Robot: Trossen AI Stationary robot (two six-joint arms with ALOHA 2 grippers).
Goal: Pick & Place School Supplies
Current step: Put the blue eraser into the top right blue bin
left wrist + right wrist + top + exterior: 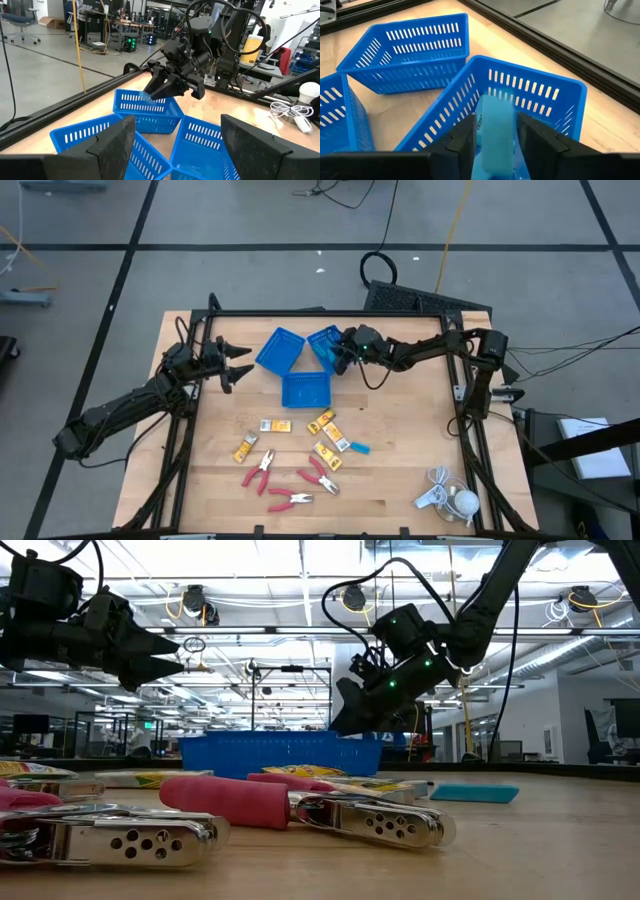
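My right gripper (pixel 345 352) hangs over the far blue tray (pixel 322 340) and is opening and has let go of a light-blue oblong piece (pixel 495 125). My left gripper (pixel 238 366) is open and waits in the air left of the trays, touching nothing. On the near half of the table lie several yellow-orange packets (pixel 322 421), another light-blue piece (pixel 358 448) and three red-handled pliers (pixel 258 468). In the low view the pliers (pixel 230 802) lie closest, with the loose light-blue piece (pixel 475 793) behind them. The light-blue piece (pixel 494 117) falls free between my right gripper's two parted fingers (pixel 462 140), one on each long side. The fingers slant down from above over the far tray's inside (pixel 530 92). The piece shows in the gap between the fingers.
Three blue slotted trays cluster at the far middle: a left one (pixel 280 348), the far one and a nearer one (pixel 305 388). A white corded gadget (pixel 445 498) lies at the near right corner. A black frame rail (pixel 300 313) runs round the table.
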